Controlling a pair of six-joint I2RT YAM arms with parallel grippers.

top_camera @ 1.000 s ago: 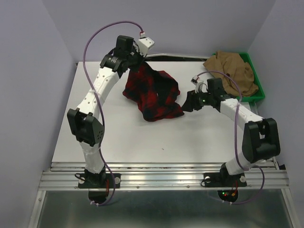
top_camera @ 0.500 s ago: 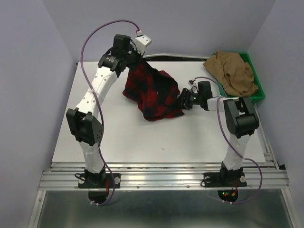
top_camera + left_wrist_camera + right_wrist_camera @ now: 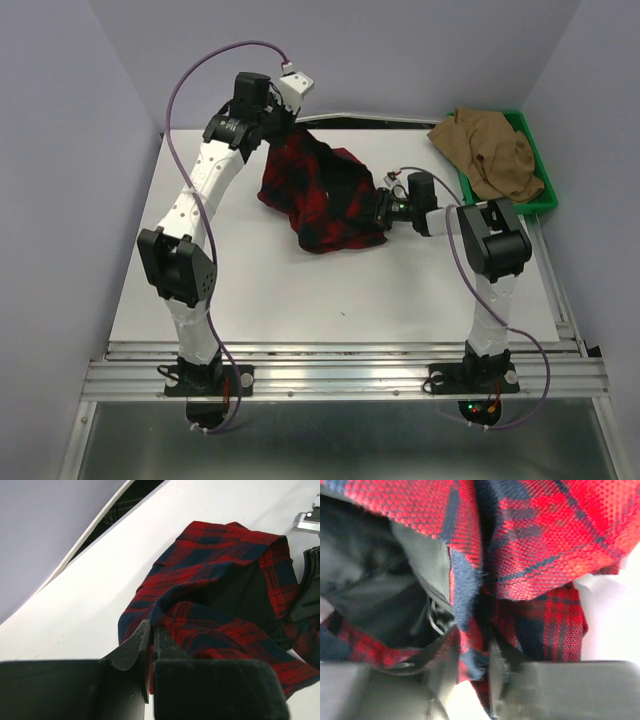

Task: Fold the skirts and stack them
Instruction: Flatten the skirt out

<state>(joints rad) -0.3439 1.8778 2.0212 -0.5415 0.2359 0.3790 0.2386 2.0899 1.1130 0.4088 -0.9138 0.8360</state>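
The left gripper [image 3: 286,122] has its fingers [image 3: 131,650] pressed together on an edge of the red and navy-black plaid cloth skirt [image 3: 325,195], and the cloth hangs down from them to the white table [image 3: 300,290], where the rest lies bunched below and ahead of the fingertips

The right gripper [image 3: 378,208] sits low at the opposite side of that skirt; in its wrist view a fold of the plaid cloth [image 3: 545,525] fills the narrow gap between its fingers [image 3: 545,690] and touches both, and they are closing on the fold

The plain tan-brown cloth skirt [image 3: 495,150] lies crumpled in the green plastic tray [image 3: 528,208], well apart from both pairs of fingers, behind the right gripper's wrist
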